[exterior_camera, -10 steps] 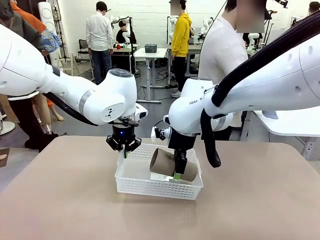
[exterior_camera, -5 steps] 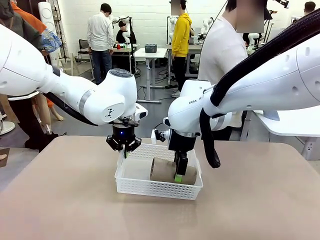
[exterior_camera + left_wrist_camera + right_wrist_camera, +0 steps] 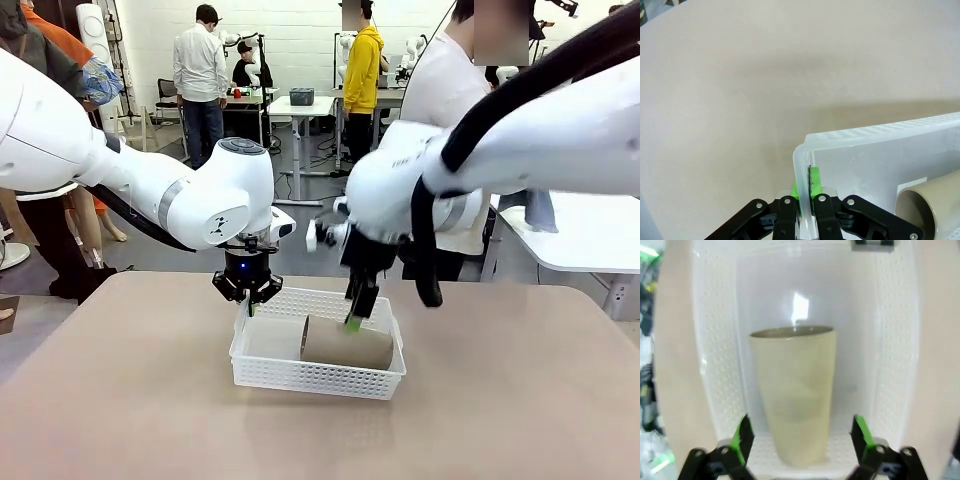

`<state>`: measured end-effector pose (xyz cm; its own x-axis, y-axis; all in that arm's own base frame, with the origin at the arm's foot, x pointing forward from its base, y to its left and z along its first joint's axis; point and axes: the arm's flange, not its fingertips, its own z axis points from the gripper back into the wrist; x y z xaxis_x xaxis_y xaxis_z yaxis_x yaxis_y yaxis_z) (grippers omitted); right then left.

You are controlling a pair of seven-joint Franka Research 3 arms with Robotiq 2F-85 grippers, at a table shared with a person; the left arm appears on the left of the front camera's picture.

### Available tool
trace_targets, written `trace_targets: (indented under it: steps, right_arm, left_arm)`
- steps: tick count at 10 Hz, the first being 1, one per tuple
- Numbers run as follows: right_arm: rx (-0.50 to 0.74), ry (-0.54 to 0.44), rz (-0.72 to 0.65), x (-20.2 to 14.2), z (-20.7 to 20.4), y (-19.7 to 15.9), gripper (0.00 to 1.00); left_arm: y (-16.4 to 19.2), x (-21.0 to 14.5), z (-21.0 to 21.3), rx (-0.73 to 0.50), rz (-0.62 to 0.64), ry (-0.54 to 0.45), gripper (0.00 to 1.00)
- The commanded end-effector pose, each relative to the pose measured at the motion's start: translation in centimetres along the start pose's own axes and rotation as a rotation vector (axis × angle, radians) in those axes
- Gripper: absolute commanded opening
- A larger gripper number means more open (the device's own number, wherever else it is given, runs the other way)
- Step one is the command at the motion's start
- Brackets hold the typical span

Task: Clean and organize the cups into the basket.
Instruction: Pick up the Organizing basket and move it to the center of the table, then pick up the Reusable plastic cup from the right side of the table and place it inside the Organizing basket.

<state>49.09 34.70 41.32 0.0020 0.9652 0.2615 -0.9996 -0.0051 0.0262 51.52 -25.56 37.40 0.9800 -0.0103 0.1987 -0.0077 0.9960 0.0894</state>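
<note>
Left gripper: clenched on basket wall, 10 o'clock corner.
Right gripper: released, above cup.
Cup: lying inside basket.

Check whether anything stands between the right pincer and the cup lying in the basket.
Nothing visible does. The right pincer hangs open right over the cup, which lies on its side in the basket. The left pincer clamps the basket's wall near a corner, off to one side.
</note>
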Motion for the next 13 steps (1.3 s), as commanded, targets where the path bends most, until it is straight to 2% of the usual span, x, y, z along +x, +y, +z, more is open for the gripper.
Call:
trace_targets:
  steps: [1,2,3,4,7,8,9,13]
  right_arm:
    - [-0.075,-0.180,0.026,-4.0,6.5,3.1,1.00]
    - [-0.111,-0.286,0.029,-6.9,10.1,4.3,1.00]
    - [-0.107,-0.367,0.033,-9.6,12.2,5.0,1.00]
    - [-0.083,-0.473,0.049,-13.7,14.4,5.7,1.00]
    - [-0.023,-0.738,0.068,-25.3,16.9,6.6,1.00]
    - [-0.044,-0.809,0.044,-28.7,17.1,6.8,1.00]
    - [-0.049,-0.868,0.024,-32.0,16.9,7.0,1.00]
    - [-0.142,-0.964,-0.061,-41.7,15.2,7.5,1.00]
  left_arm:
    - [0.0,0.1,0.0,-0.001,0.001,-0.001,0.00]
    - [0.0,0.1,0.0,-0.001,0.001,-0.001,0.00]
    - [0.0,0.1,0.0,-0.001,0.001,-0.001,0.00]
    - [0.0,0.1,0.0,-0.001,0.001,-0.001,0.00]
    - [0.0,0.1,0.0,-0.001,0.001,-0.001,0.00]
    - [0.0,0.1,0.0,-0.001,0.001,-0.001,0.00]
    - [0.0,0.1,0.0,-0.001,0.001,-0.001,0.00]
    - [0.0,0.1,0.0,-0.001,0.001,-0.001,0.00]
